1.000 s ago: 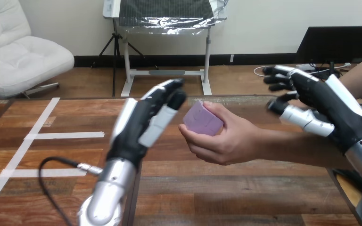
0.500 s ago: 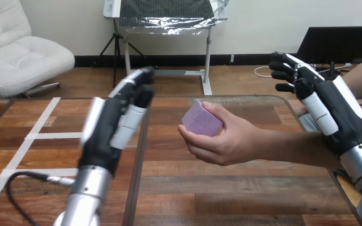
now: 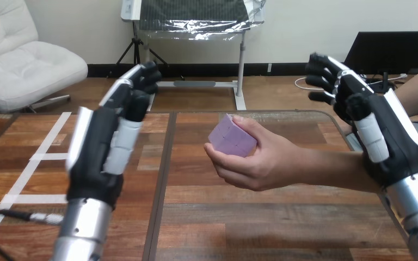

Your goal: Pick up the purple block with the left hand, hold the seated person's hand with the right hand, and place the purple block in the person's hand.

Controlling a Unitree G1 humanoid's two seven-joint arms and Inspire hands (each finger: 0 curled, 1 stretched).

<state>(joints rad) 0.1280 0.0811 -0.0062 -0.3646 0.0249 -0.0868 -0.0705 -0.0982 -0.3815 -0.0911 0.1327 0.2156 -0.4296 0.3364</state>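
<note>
Head view: purple block gripped in person's hand, left hand and right hand empty, fingers loose; placing looks done, next keep raising and drawing back both arms.

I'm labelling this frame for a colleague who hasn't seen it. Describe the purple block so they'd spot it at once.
Over the middle of the wooden table, between the robot's left hand and right hand, the person's hand reaches in from the right. The purple block sits in its grip: the only purple, flat-faced thing there.
</note>
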